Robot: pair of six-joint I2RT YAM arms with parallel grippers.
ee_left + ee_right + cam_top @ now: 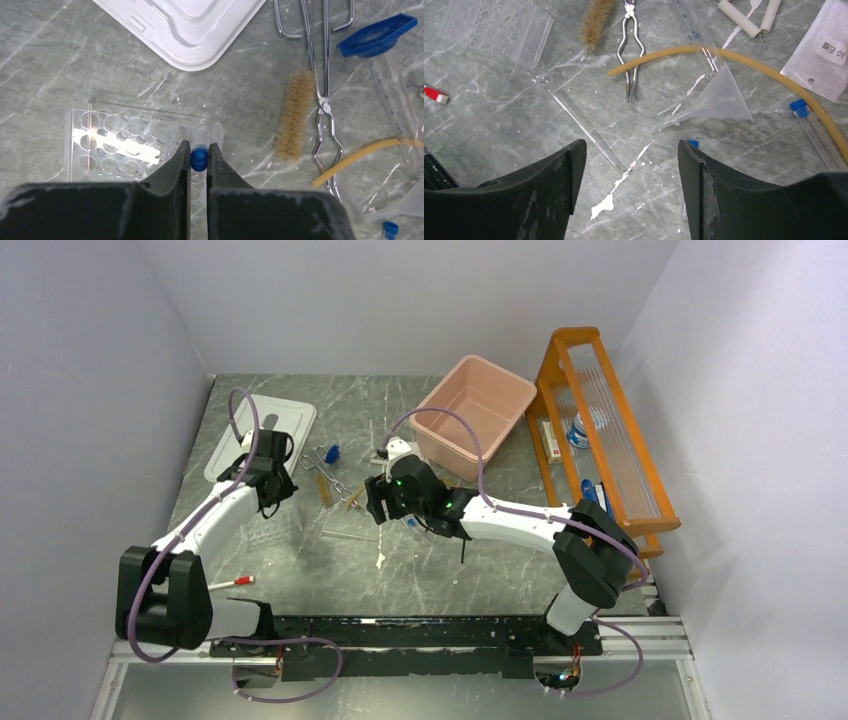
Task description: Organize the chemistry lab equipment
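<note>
My left gripper (199, 150) is shut on a blue-capped clear tube (199, 159), held upright over the right end of a clear tube rack (120, 140). To its right lie the brown brush (295, 120), metal tongs (322, 100), amber tubing (360, 155) and a large blue-capped tube (377, 35). My right gripper (631, 150) is open and empty above a glass rod (584, 125). Beyond it lie a clear funnel (719, 100), the amber tubing (744, 57), the white triangle (744, 17) and a blue-capped tube (799, 107). From above, the left gripper (272, 505) is left of the right gripper (375, 500).
A white tray (290, 415) lies at the back left, a pink bin (440, 445) at the back middle, and the orange wooden shelf (600, 430) at the right. A red-capped marker (232, 582) lies near the left arm's base. A labelled plastic bag (824, 55) lies beside the tubing.
</note>
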